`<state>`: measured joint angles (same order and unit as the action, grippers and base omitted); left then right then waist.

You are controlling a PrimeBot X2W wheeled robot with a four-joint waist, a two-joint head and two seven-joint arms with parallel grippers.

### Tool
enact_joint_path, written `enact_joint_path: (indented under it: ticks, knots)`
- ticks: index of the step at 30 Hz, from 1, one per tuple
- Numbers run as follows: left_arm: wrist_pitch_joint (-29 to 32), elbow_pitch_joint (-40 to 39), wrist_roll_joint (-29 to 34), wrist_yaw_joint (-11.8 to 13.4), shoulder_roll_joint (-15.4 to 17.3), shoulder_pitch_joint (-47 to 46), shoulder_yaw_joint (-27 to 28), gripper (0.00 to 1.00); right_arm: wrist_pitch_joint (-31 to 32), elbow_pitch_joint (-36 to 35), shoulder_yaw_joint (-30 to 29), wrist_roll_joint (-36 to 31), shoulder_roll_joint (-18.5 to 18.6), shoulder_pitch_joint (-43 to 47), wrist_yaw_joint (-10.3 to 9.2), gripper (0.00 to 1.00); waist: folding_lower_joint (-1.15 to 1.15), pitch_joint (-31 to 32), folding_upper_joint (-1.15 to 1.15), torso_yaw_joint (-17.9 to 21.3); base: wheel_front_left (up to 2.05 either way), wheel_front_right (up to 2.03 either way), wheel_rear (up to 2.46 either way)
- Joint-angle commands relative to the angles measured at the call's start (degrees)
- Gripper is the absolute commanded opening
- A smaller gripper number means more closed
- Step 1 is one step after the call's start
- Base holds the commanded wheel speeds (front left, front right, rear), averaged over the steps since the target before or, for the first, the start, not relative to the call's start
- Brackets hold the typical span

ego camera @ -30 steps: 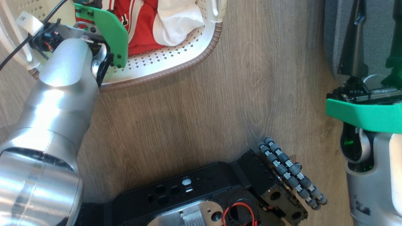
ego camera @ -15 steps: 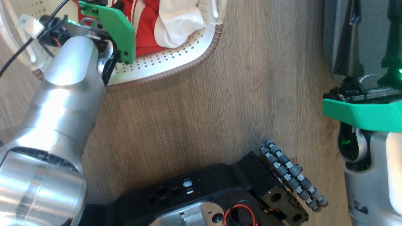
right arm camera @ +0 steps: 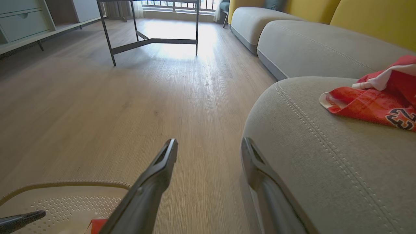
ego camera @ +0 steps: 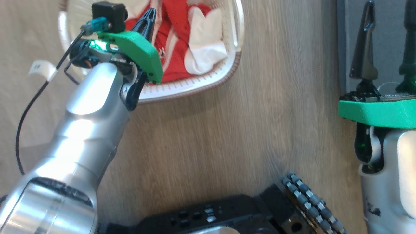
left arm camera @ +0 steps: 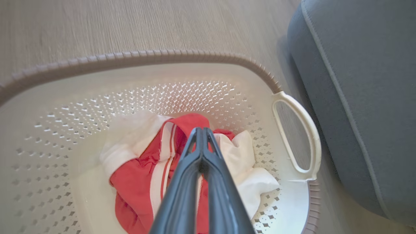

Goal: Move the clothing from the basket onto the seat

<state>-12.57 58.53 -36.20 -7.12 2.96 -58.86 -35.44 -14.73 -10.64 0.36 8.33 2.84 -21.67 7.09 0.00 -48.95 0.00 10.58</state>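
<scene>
Left wrist view: our left hand [left arm camera: 202, 131], fingers pressed together, hangs over soft red white-striped clothing [left arm camera: 139, 175] in the cream perforated plastic basket [left arm camera: 130, 57]. Grey-blue upholstered seat [left arm camera: 367, 97] at 3 o'clock. We judge: part fingers, dip into a thick fold, then pinch. Right hand [right arm camera: 208, 143] apart.

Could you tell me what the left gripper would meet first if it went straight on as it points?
The left gripper, shut, would most likely meet the red clothing in the basket first; depth is unclear.
</scene>
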Motion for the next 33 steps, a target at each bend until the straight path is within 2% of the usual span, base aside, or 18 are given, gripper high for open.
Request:
enact_joint_path:
  ticks: [1,3,4,6,8,9,20,27,33]
  knots:
    - [-1.0,-2.4,-0.8,-0.4,2.0,1.7,1.1,0.09,-0.3,-0.8,0.3,-1.0,0.0,3.4,0.40,1.00,0.00,5.7,0.00,-3.6,0.00,0.00,0.00]
    - [-1.7,-4.5,-1.7,-0.4,3.1,3.5,1.5,0.47,-0.3,0.2,-0.4,-2.2,0.0,4.3,0.40,1.00,0.00,8.7,0.00,-5.0,0.00,0.00,0.00]
    - [-1.7,-4.5,-1.7,-0.4,3.1,3.5,1.5,0.47,-0.3,0.2,-0.4,-2.2,0.0,4.3,0.40,1.00,0.00,8.7,0.00,-5.0,0.00,0.00,0.00]
    - [-2.0,-6.2,-2.1,-0.4,4.3,5.6,1.8,0.77,-0.3,1.3,-1.1,-3.2,0.0,5.3,0.40,1.00,0.00,11.9,0.00,-6.1,0.00,0.00,0.00]
    - [-2.2,-8.1,-2.4,-0.4,5.4,7.8,2.4,0.96,-0.3,2.5,-1.5,-4.0,0.0,6.4,0.40,1.00,0.00,15.1,0.00,-7.0,0.00,0.00,0.00]
    - [-2.3,-9.0,-2.4,-0.3,5.9,9.0,2.8,1.00,-0.3,2.9,-1.7,-4.4,0.0,6.9,0.40,1.00,0.00,16.7,0.00,-7.4,0.00,0.00,0.00]
    - [-2.4,-21.9,-1.0,1.7,10.5,23.3,9.2,1.00,-0.3,7.1,-5.5,-7.3,0.0,12.9,0.40,1.00,0.00,30.3,0.00,-13.2,0.00,0.00,0.00]
    - [-2.4,-31.1,0.9,4.6,14.5,34.5,16.8,1.00,-0.3,9.2,-6.8,-7.3,1.1,16.9,0.40,1.00,0.00,36.7,0.00,-16.9,0.00,0.00,0.00]
    - [-2.4,-35.7,2.7,6.1,16.3,41.2,19.7,1.00,-0.3,10.8,-6.9,-6.1,2.2,19.8,0.40,1.00,0.00,40.8,0.00,-18.8,0.00,0.00,0.00]
